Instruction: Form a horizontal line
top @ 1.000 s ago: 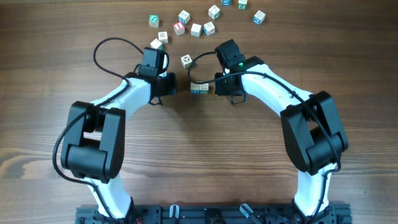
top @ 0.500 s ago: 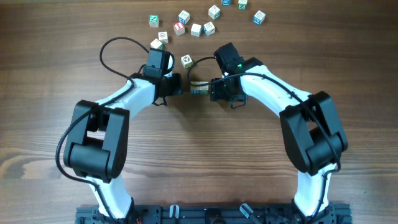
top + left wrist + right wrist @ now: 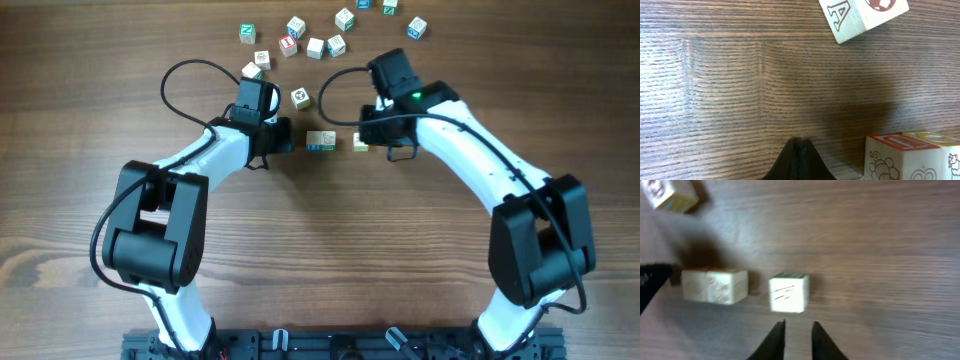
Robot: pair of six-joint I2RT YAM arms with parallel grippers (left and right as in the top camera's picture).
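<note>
Backs right fingers (image 3: 775, 341) away, parted and empty. Leaves third pale wooden letter cube (image 3: 360, 143) just apart from touching pale cube pair (image 3: 320, 141) on the table (image 3: 320, 250). Keeps left fingers (image 3: 795, 161) clenched beside pair. Means horizontal line still needs closing.

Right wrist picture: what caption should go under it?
Two wooden cubes touch in a row; a third cube sits apart before the right gripper.

Loose letter cubes (image 3: 316, 47) lie scattered at the far side of the wooden table (image 3: 320, 250), one single cube (image 3: 300, 97) nearer the middle.
</note>
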